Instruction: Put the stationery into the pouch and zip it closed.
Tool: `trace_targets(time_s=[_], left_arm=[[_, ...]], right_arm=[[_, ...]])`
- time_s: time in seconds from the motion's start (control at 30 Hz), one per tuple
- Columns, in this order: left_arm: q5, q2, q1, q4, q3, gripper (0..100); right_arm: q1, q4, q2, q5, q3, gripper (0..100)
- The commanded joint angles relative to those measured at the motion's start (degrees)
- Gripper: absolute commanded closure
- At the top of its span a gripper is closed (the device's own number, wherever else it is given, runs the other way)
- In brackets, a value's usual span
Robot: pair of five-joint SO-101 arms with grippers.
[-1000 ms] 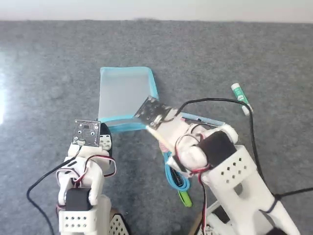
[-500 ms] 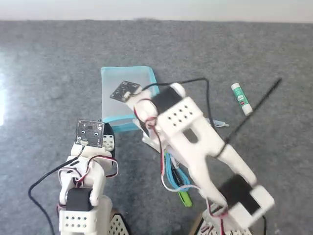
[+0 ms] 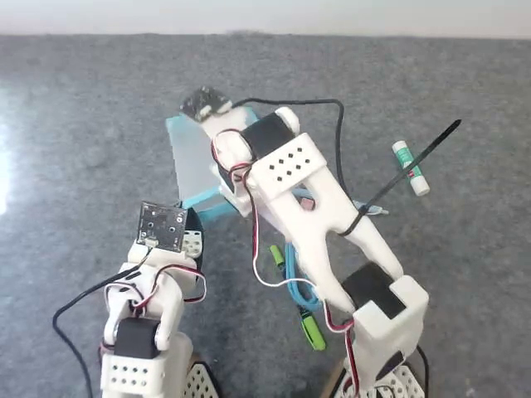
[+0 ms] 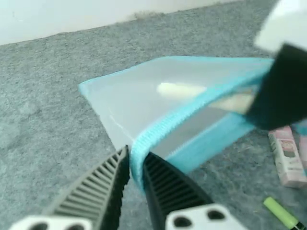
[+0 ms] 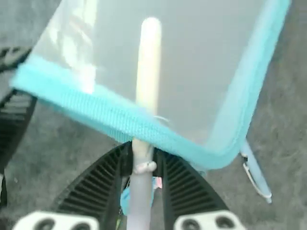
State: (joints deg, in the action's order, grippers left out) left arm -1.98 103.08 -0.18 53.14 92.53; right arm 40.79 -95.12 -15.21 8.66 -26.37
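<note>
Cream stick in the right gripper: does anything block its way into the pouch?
Nothing visible does. The cream stick, held by the right gripper, already reaches past the zipper edge into the pouch. The left gripper pinches that edge, off to one side of the stick's path.

The left arm (image 3: 148, 311) is held low on the near side of the pouch (image 3: 192, 162). The left gripper (image 4: 136, 160) is closed on the pouch's zipper edge at its near corner. The right arm (image 3: 311, 195) is extended forward from its base, and its wrist is positioned over the pouch. The right gripper (image 5: 142, 152) is clamped on a pale stick (image 5: 147, 72), the forward end of which is seen through the pouch wall.
</note>
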Motion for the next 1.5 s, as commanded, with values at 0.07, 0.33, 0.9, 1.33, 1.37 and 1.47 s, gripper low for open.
trace_targets(time_s=[0.07, 0.33, 0.9, 1.33, 1.37, 1.47], left_arm=[[-0.88, 0.00, 0.62, 0.44, -0.66, 99], [-0.88, -0.09, 0.53, 0.44, -0.57, 99], [-0.79, -0.09, 0.35, 0.53, -0.57, 99], [-0.88, -0.09, 0.35, 0.53, -0.57, 99], [-0.88, -0.09, 0.35, 0.53, -0.57, 99], [-0.88, -0.09, 0.35, 0.53, -0.57, 99]], right_arm=[[-0.13, 4.79, 1.80, -1.41, -4.13, 80.8], [-0.40, 4.79, 13.49, -1.49, -3.69, 64.8], [-37.23, 7.43, 15.69, 7.74, 24.53, 72.4], [-45.58, 21.67, -0.31, 17.23, 28.13, 72.4], [-45.76, 22.73, -0.75, 17.23, 28.13, 72.4], [-46.64, 24.40, -1.54, 17.32, 28.13, 72.4]])
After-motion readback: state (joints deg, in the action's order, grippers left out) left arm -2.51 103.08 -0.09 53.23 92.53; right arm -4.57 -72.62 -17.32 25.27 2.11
